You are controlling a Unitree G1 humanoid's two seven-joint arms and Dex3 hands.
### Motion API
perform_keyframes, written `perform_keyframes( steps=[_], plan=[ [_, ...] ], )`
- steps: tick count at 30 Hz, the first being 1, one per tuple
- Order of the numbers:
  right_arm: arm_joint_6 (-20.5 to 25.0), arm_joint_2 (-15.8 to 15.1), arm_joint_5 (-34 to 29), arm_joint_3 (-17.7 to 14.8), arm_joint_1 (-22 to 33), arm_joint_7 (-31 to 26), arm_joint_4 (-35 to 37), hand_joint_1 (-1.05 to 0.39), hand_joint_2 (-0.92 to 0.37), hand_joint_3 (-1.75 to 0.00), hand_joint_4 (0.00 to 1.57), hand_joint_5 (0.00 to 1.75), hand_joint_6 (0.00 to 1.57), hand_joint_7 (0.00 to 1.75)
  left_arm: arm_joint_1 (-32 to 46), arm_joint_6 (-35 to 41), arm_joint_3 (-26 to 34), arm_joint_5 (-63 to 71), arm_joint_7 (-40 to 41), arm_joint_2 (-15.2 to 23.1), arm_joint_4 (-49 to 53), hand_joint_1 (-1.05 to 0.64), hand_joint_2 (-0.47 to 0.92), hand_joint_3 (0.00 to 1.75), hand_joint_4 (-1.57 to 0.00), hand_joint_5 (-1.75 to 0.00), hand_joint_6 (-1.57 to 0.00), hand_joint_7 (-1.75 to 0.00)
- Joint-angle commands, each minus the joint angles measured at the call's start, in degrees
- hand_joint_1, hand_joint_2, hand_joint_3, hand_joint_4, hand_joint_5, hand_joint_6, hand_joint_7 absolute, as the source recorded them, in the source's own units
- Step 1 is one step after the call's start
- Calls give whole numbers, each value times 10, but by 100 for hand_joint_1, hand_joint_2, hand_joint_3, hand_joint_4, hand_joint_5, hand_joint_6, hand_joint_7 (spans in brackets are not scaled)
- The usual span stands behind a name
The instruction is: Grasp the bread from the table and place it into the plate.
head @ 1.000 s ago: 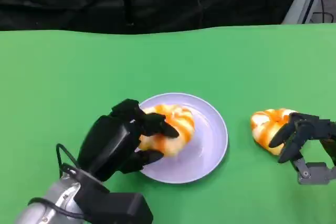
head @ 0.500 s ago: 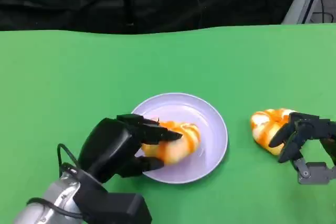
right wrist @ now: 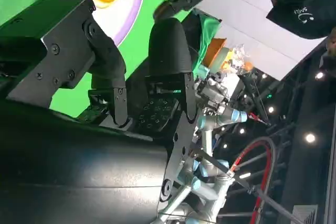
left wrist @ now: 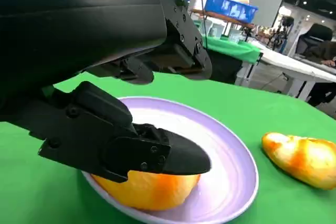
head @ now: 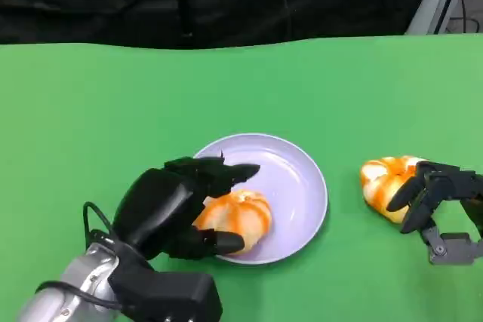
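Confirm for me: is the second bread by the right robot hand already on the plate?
No. In the head view the second bread lies on the green table, apart from the plate, beside the right robot hand.

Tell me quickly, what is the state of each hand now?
Left hand: letting go of the bread on the purple plate.
Right hand: closed, beside the second bread.

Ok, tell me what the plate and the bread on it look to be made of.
Plate: smooth lavender plastic or glazed ceramic, going by its soft even sheen; I can't say which. Bread on it: glossy orange and cream surface, possibly a plastic replica rather than real baking.
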Motion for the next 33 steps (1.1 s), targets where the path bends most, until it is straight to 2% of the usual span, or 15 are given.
perform_keyframes(
  steps=[1, 4, 9, 14, 24, 33],
  plan=[
    [-4, -7, 2, -2, -1, -3, 3, 27, -45, -127, 104, 122, 105, 103, 13, 9, 5, 1, -10, 19, -20, -98, 92, 59, -32, 0, -36, 0],
    [-3, -7, 2, -2, -1, -3, 3, 26, -45, -128, 104, 122, 105, 103, 19, 15, 7, 3, -9, 23, -34, -102, 92, 68, -27, 0, -31, 0],
    [-4, -6, 4, -2, -1, -2, 5, 27, -45, -128, 104, 122, 105, 103, 30, 21, 18, 7, 11, 29, -46, -100, 92, 68, -27, 0, -31, 0],
    [-2, -5, 16, 1, -2, 5, 8, 27, -44, -129, 104, 121, 105, 103, 39, 15, 34, -7, 13, 28, -48, -98, 92, 65, -29, -1, -31, 0],
    [-13, -8, 9, -3, -7, 2, 22, 24, -44, -127, 104, 120, 104, 102, 67, -57, 78, -22, 96, 35, -49, -85, 92, 51, -37, -2, -34, -1],
    [-11, -11, 18, -2, -2, 9, 22, 25, -47, -123, 104, 121, 104, 102, 121, -75, 115, -52, 86, 41, -88, -78, 92, 44, -44, -3, -37, -1]
  ],
)
